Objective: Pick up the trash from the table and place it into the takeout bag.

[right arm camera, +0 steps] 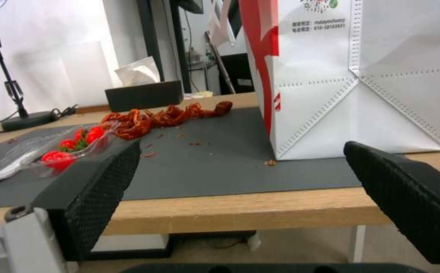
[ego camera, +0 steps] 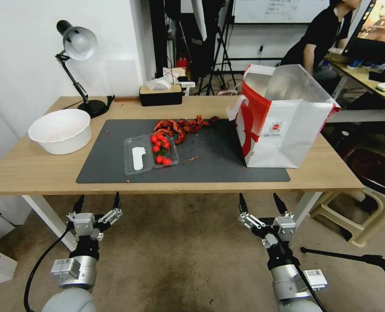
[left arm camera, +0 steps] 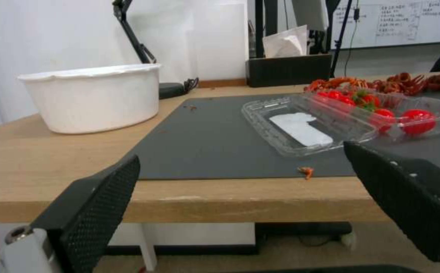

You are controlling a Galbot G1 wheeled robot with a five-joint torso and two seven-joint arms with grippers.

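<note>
Both grippers, left and right, hang released below the table edge (clear of its top); shells and tray lie on the mat beside the open-topped bag.

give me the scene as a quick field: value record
table: light wood, dark grey mat
takeout bag: upright, open, on mat's right end
trash: clear clamshell tray with red tomatoes; red shell scraps behind it
white bowl: on wood, left of mat
left hand: open, below table's near edge
right hand: open, below table's near edge
</note>
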